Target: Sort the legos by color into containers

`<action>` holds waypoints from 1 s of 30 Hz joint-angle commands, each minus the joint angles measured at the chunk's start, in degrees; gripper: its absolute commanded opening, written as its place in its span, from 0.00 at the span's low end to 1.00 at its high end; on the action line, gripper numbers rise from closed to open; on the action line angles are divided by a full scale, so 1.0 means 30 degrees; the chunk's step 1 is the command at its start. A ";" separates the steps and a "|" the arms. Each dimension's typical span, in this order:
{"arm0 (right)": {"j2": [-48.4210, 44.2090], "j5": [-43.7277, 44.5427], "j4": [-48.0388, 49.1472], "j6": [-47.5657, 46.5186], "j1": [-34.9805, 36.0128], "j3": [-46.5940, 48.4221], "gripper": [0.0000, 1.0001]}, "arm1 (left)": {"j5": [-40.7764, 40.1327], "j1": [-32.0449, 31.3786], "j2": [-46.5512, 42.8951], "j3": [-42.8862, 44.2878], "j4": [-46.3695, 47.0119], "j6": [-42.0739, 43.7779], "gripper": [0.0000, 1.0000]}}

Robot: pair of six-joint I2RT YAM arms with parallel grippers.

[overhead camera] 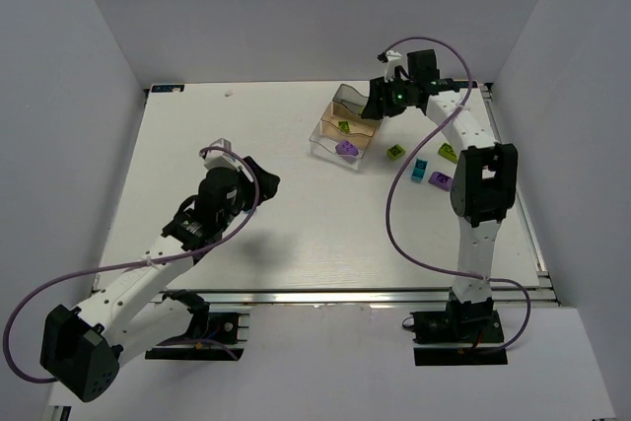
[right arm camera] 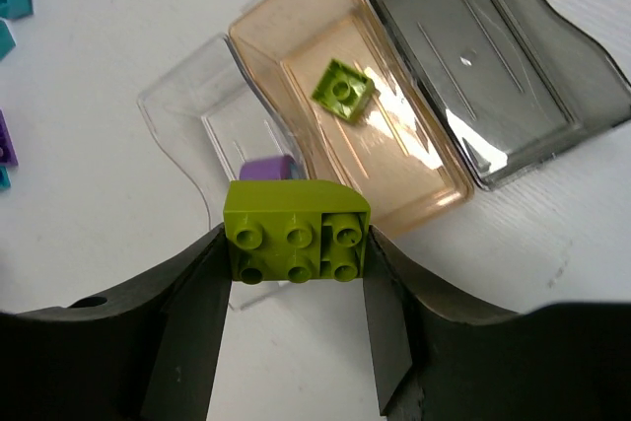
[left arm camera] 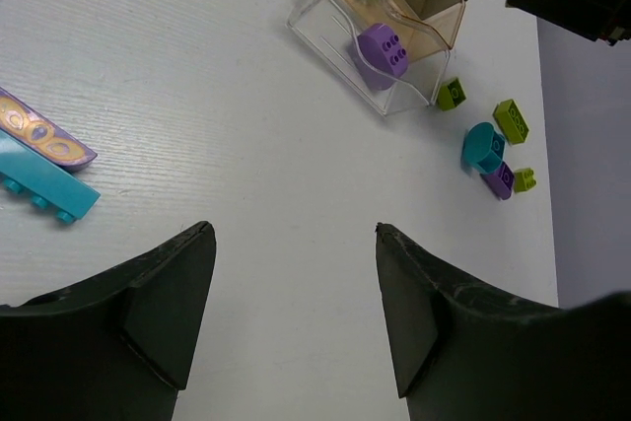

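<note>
The clear three-compartment tray (overhead camera: 325,135) stands at the back centre-right. Its clear near compartment holds a purple brick (overhead camera: 346,148). Its brownish middle compartment (right arm camera: 296,27) holds a lime brick (right arm camera: 342,89). Its grey far compartment (right arm camera: 493,36) is empty. My right gripper (right arm camera: 296,244) is shut on a lime green brick (right arm camera: 296,232) and holds it above the tray's right edge. My left gripper (left arm camera: 294,232) is open and empty over bare table, well left of the tray (left arm camera: 325,27). A long teal brick (left arm camera: 44,192) with a purple-pink piece (left arm camera: 44,137) lies left of it.
Loose bricks lie right of the tray: two lime (overhead camera: 395,152) (overhead camera: 449,153), one teal (overhead camera: 419,169), one purple (overhead camera: 441,181). The left wrist view shows a further small lime brick (left arm camera: 525,179) beside the purple one. The right arm's upright link (overhead camera: 483,184) stands just beyond them.
</note>
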 commanded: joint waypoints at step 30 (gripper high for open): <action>0.1326 0.3321 0.1996 -0.1766 0.1021 0.1853 0.68 | 0.0824 0.0042 0.0334 -0.0010 0.0807 -0.0347 0.76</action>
